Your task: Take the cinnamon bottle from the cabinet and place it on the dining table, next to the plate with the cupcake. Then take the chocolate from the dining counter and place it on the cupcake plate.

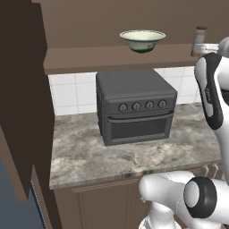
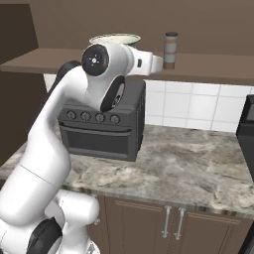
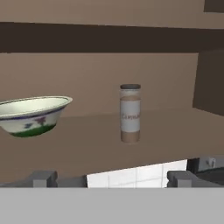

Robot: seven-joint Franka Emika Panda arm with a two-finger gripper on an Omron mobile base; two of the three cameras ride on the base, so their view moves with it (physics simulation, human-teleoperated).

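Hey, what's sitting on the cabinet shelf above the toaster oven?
On the shelf stand a cinnamon bottle, upright, and a white bowl with a green base, apart from each other. The bowl's inside is visible and pale.

- The bottle (image 3: 130,113) on the cabinet shelf carries a pale label with one reddish-brown word; it seems to begin "Cinn", but the letters are too blurred to read in full.
- The arm link (image 1: 210,96) bears a small dark marking, too small to read.
- The oven's (image 1: 136,106) knobs show no readable numbers.
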